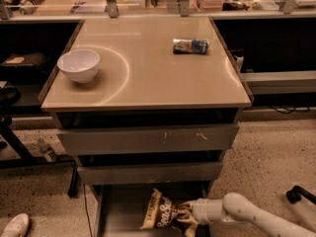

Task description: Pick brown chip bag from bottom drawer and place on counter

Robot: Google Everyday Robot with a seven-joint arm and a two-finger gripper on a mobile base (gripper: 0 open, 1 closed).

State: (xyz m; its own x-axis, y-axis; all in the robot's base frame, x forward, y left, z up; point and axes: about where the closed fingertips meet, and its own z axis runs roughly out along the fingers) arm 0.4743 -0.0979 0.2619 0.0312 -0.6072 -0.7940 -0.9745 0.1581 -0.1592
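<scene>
The brown chip bag [160, 213] stands tilted in the open bottom drawer [118, 211] at the lower middle of the camera view, white script showing. My gripper [185, 213] reaches in from the right on a white arm and is shut on the bag's right edge. The bag looks lifted a little off the drawer floor. The beige counter [148, 78] tops the grey drawer unit above.
A white bowl [78, 65] sits on the counter's left side. A small blue-and-white packet [190, 46] lies at its back right. Two closed grey drawer fronts [148, 139] are above the bag. A shoe [15, 225] is on the floor at left.
</scene>
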